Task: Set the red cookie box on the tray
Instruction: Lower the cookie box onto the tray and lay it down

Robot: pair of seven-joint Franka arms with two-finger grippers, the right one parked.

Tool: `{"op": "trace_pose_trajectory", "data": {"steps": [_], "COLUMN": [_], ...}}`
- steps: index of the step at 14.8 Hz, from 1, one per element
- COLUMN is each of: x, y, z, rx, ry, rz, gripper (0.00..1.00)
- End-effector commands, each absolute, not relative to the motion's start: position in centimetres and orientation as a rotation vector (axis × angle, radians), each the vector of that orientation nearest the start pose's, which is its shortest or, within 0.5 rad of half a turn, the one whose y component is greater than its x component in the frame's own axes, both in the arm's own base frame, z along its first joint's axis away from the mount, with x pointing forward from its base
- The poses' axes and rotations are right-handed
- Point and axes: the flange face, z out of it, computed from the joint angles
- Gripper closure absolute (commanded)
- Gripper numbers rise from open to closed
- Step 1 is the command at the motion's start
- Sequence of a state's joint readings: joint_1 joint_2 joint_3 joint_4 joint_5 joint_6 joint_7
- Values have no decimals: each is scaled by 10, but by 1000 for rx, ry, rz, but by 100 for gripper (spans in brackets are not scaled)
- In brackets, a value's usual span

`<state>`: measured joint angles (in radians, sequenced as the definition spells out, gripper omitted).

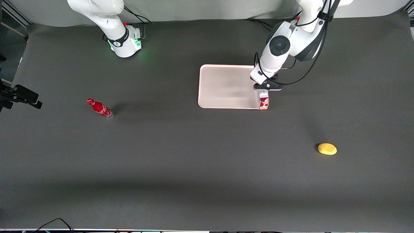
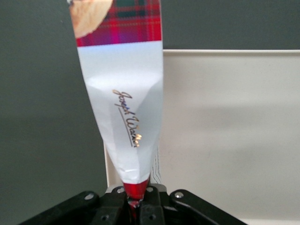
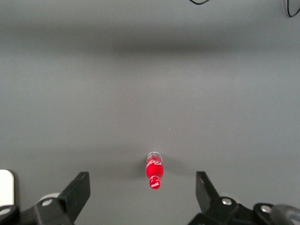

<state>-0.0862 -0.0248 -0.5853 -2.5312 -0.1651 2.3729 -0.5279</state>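
Note:
The red cookie box (image 1: pixel 264 100) hangs from my gripper (image 1: pixel 263 90) over the tray's (image 1: pixel 226 85) edge nearest the working arm's end of the table, at the corner closest to the front camera. In the left wrist view the box (image 2: pixel 123 93) shows a white panel with gold script and red tartan at its lower end. My gripper (image 2: pixel 136 201) is shut on its crushed red top end. The pale pinkish tray (image 2: pixel 225 131) lies beneath, beside the box. Whether the box touches the tray cannot be told.
A small red bottle (image 1: pixel 100 108) lies on the dark table toward the parked arm's end, also seen as the bottle (image 3: pixel 154 171) in the right wrist view. A yellow lemon-like object (image 1: pixel 327 149) sits nearer the front camera, toward the working arm's end.

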Motion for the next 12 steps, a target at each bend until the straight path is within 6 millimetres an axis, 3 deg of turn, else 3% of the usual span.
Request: {"op": "trace_pose_trajectory", "data": {"steps": [1,12], "x": [346,325], "y": [-280,-278], "z": [250,230], "rx": [-3168,-3132], "ry": [10,40], "rz": [312,385], "gripper": [100,100]}}
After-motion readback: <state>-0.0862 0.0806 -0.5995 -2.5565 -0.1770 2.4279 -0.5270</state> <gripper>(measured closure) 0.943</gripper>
